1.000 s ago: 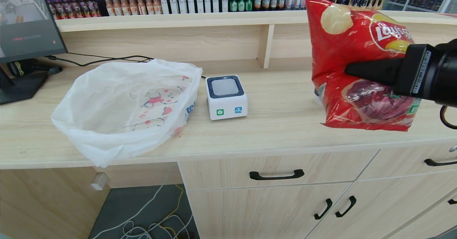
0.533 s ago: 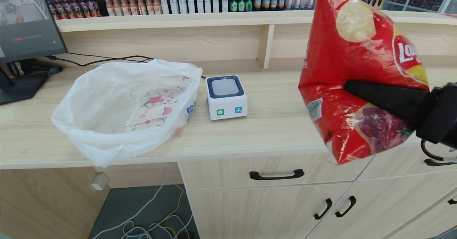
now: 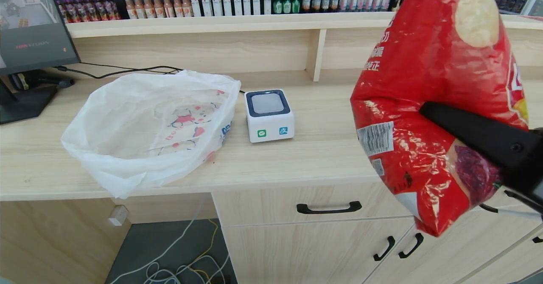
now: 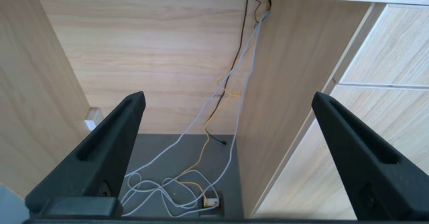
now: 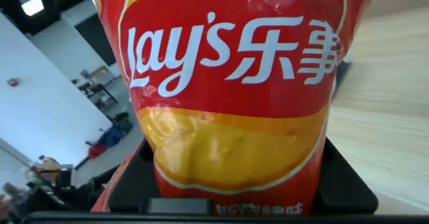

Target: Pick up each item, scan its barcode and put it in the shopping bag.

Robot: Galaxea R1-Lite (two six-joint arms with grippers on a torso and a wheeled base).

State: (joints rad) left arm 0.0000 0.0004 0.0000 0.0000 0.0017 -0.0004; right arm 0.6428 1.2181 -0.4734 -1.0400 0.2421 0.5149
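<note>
The chip bag [image 3: 428, 54] in my right gripper [image 3: 426, 111] runs off the top edge of the head view. One black finger [image 3: 475, 135] crosses its front, and the other sits behind the bag, unseen. From my right wrist, the bag's top and bottom are cropped. The bag hides the right end of the counter [image 3: 322, 148]. The bars of its barcode [image 3: 375, 137] can be made out. At far left, the frame cuts the monitor [image 3: 29, 25]. Labels on the shelf bottles [image 3: 254, 4] are too small to tell.
</note>
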